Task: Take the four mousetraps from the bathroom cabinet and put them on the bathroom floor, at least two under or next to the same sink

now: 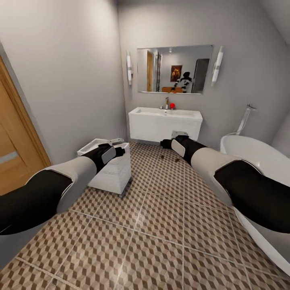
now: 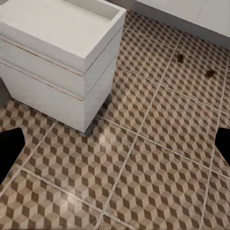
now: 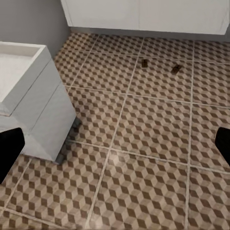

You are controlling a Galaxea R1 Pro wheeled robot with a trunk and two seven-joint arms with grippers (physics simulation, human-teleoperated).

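Note:
Two small brown mousetraps (image 1: pixel 161 155) (image 1: pixel 177 160) lie on the cube-patterned bathroom floor (image 1: pixel 153 225), just in front of the white wall-hung sink (image 1: pixel 165 123). They are also small in the left wrist view (image 2: pixel 180 58) (image 2: pixel 210 73) and the right wrist view (image 3: pixel 143 62) (image 3: pixel 176 69). My left gripper (image 1: pixel 121 151) hovers beside a white boxy unit, open and empty, its dark fingertips (image 2: pixel 9 148) far apart. My right gripper (image 1: pixel 164 142) is held out toward the sink above the traps, open and empty, fingertips (image 3: pixel 223 143) wide. The cabinet is in view.
A white boxy floor unit (image 1: pixel 108 169) stands at the left against the wall. A white bathtub (image 1: pixel 257 161) runs along the right. A wooden door (image 1: pixel 12 153) is at the far left. Above the sink hangs a mirror (image 1: pixel 175 69); a red object (image 1: pixel 172 106) sits by the faucet.

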